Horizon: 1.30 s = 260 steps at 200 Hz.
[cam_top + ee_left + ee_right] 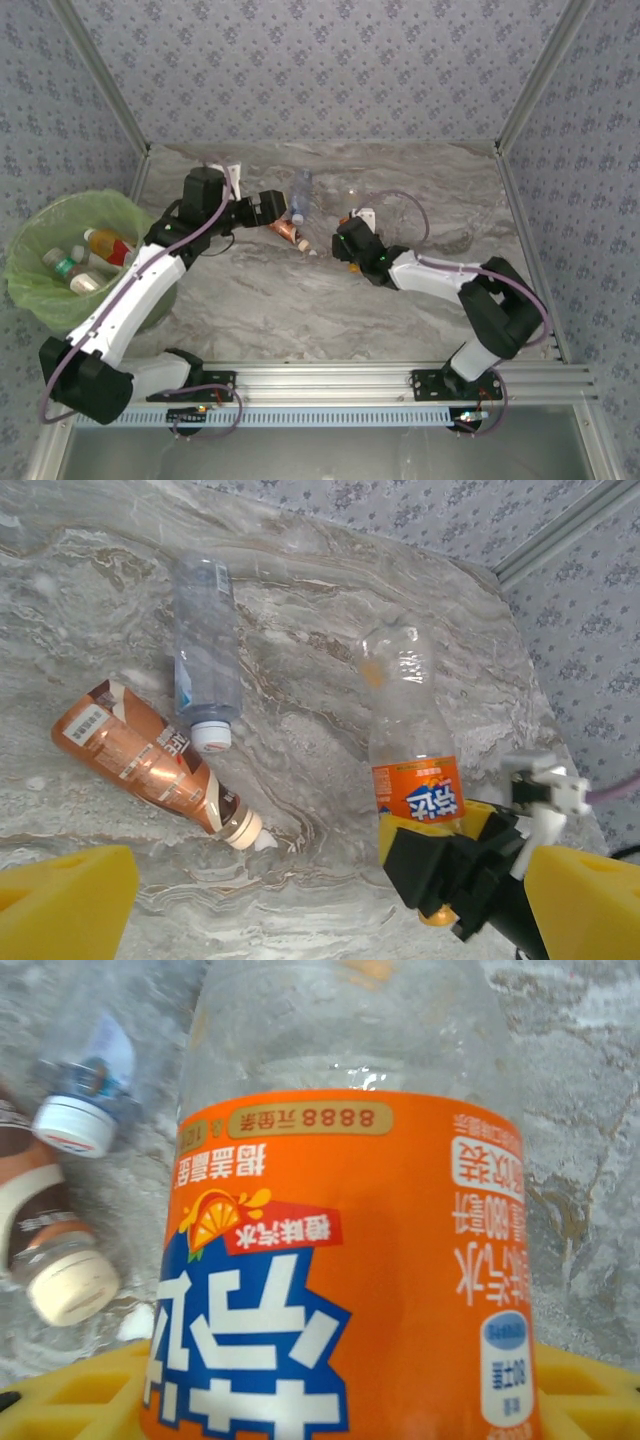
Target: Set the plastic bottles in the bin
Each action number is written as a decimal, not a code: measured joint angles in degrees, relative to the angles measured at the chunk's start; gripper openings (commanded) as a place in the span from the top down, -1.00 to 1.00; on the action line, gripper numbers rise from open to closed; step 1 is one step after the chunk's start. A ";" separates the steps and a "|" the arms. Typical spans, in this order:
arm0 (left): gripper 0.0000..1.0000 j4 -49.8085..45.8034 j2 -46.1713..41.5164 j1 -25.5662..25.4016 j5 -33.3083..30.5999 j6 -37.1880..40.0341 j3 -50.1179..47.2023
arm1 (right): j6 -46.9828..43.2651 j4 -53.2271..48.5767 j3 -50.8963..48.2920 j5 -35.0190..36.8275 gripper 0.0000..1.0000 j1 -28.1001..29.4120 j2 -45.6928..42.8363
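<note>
The right fingers (440,870) are clasped round an orange-label bottle (415,780), gripping it at the label end. In the left wrist view this bottle sits right of centre, with its clear body pointing toward the top of the frame. In the right wrist view the label takes up most of the picture, with yellow finger pads at both lower corners. The bottle is raised off the worktop.

The left fingers (65,900) are spread wide and hold nothing. They show as yellow pads in the lower left and lower right corners of the left wrist view.

Two more bottles lie on the worktop in the left half of that view. A clear bottle (205,650) lies near the top, its white cap pointing down the frame. A brown bottle (140,760) lies below it at a slant, its cream cap pointing to the lower right. The clear bottle's cap is just beside the brown bottle's side.

In the overhead view the bin (30,290), lined with a light-green bag, stands at the left edge of the frame, beside the left arm. Several bottles (105,243) lie inside it. The two loose bottles lie near the top centre of that view, between the two sets of fingers.
</note>
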 measured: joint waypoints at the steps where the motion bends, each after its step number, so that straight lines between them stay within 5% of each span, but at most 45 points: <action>1: -0.98 0.07 0.09 -0.04 -0.02 -0.04 0.00 | -0.07 0.11 -0.09 -0.07 1.00 -0.02 -0.13; 134: -0.99 18.99 9.99 -4.76 11.85 -9.57 0.28 | -12.35 12.74 -12.09 -21.94 1.00 -3.45 -20.94; 205: -0.98 21.77 16.31 -10.32 7.17 -12.83 3.54 | -12.37 17.55 -12.07 -29.49 1.00 -1.31 -21.00; 230: -0.86 25.31 17.03 -10.21 3.78 -14.34 3.54 | -12.37 18.84 -12.07 -30.71 1.00 -0.42 -20.72; 260: -0.48 26.49 18.40 -10.19 0.44 -14.47 3.56 | -12.31 19.50 -12.00 -30.93 1.00 0.55 -20.61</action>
